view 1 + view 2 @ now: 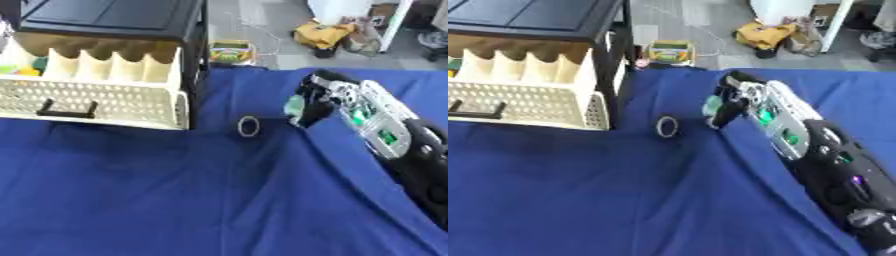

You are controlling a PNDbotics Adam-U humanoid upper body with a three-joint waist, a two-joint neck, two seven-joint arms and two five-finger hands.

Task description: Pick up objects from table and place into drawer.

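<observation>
The right hand comes in over the blue desk, its fingers curled around something small and green. Just beside it a dark ring stands on the cloth. Farther back the white drawer is pulled open

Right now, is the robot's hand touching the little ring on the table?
Apart. In the left eye view, blue cloth shows between the right hand and the ring, which lies alone near the drawer.
</observation>
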